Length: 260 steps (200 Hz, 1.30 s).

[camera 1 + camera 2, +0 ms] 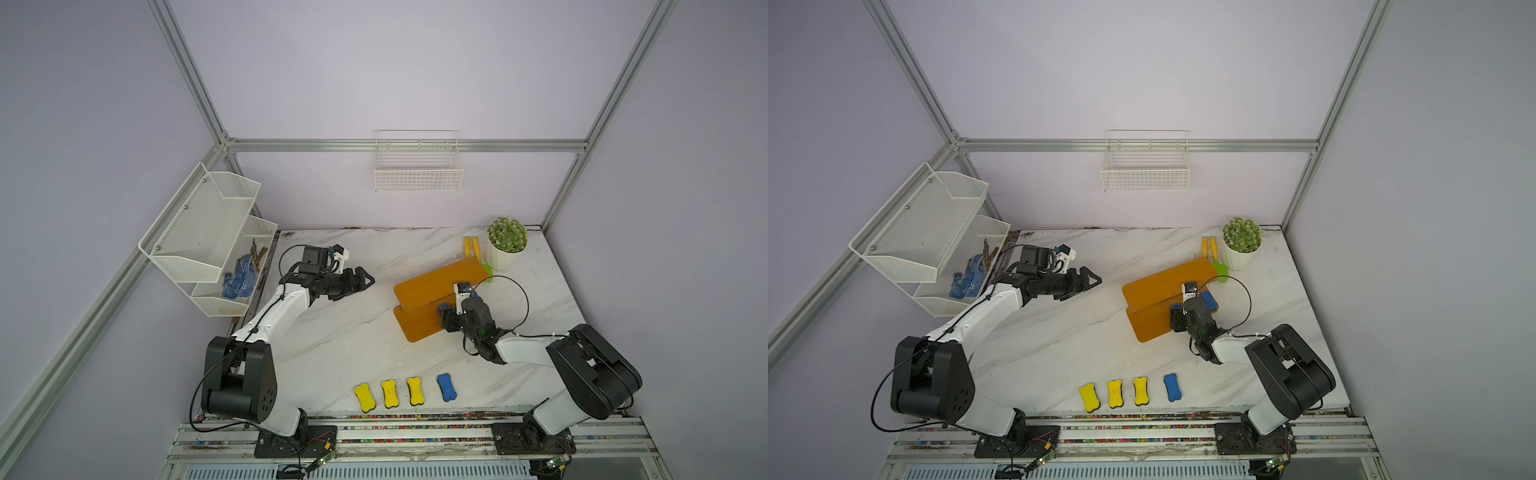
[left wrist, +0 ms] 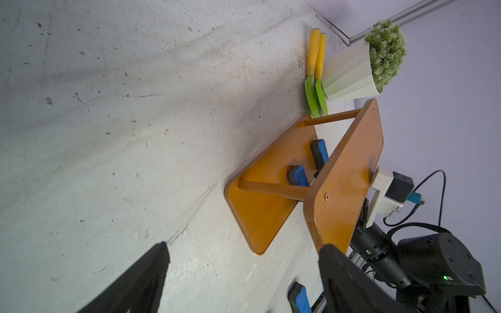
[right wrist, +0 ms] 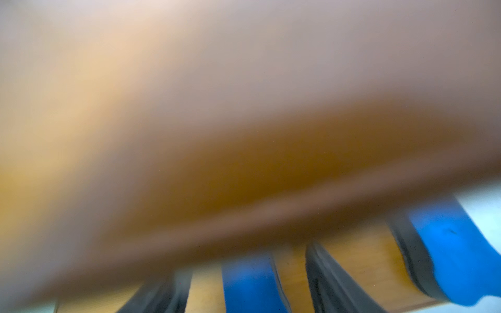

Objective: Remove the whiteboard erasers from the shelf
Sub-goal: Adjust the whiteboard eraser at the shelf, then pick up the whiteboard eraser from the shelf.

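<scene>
Right pincer (image 3: 248, 265): seen closest of all, in the right wrist view; reached in over the lower tier (image 2: 260, 208) of the shelf (image 1: 432, 278), jaws parted to either side of one blue eraser, with a strip of board showing on each side of the foam. No grip is judged to be made yet.
Straddled blue eraser (image 3: 249, 292): laid flat on the lower tier, between the fingers.
Second blue eraser (image 3: 455, 257): also on the lower tier, just beside the straddled one, toward the far end of the board.
Done: four are laid in a row on the tabletop (image 1: 353, 332) near its front edge, namely three yellow erasers (image 1: 390, 393) and one blue eraser in the row (image 1: 446, 387).
Left to do: two of six are counted on the shelf, so about two thirds is judged complete.
Left pincer (image 1: 365, 281): held above the tabletop well apart from the shelf, jaws wide, nothing held.
Overhead edge: the lower tier is overhung by the upper tier (image 2: 344, 173), whose blurred board fills most of the right wrist view. A straight lift is judged to be blocked, so a withdrawal toward the open side would be needed first.
Side edges: the tiers are joined by round posts (image 2: 271, 188); one appears near the straddled eraser.
Behind: spatulas (image 1: 471, 246) and a plant pot (image 1: 503, 257) are set past the far end, out of the way.
Open room: bare tabletop is left between shelf and row, and beyond the row's blue end, though the front edge is close.
</scene>
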### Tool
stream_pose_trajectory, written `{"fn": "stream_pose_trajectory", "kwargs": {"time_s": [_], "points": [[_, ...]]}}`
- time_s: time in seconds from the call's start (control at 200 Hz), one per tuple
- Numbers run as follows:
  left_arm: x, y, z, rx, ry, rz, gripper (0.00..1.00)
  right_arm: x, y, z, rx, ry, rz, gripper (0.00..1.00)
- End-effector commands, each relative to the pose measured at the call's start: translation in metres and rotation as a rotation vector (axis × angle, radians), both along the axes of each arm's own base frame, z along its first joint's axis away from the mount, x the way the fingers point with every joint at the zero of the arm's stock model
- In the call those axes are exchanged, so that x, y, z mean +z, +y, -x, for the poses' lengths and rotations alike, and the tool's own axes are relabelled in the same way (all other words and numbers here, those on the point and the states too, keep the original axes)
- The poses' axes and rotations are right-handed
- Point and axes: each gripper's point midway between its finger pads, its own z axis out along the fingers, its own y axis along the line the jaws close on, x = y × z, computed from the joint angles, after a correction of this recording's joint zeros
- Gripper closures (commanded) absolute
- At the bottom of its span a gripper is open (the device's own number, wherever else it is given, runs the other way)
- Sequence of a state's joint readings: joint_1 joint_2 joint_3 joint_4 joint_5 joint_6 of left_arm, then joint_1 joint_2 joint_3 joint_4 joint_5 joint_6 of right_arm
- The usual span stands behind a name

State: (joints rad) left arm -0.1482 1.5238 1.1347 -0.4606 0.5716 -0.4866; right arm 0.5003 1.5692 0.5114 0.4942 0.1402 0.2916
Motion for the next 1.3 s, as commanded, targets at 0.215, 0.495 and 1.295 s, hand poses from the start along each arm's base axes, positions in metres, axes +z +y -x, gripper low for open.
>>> {"fn": "stream_pose_trajectory", "kwargs": {"time_s": [0.215, 0.495, 1.295], "points": [[0.011, 0.000, -0.002, -0.013, -0.038, 0.012, 0.10, -0.015, -0.007, 0.018, -0.040, -0.026, -0.093, 0.32], [0.011, 0.001, -0.003, -0.011, -0.038, 0.010, 0.10, -0.021, 0.013, 0.028, 0.049, -0.036, -0.085, 0.33], [0.013, 0.001, -0.002, -0.012, -0.044, 0.007, 0.10, -0.018, 0.010, 0.014, -0.040, -0.078, 0.051, 0.30]]}}
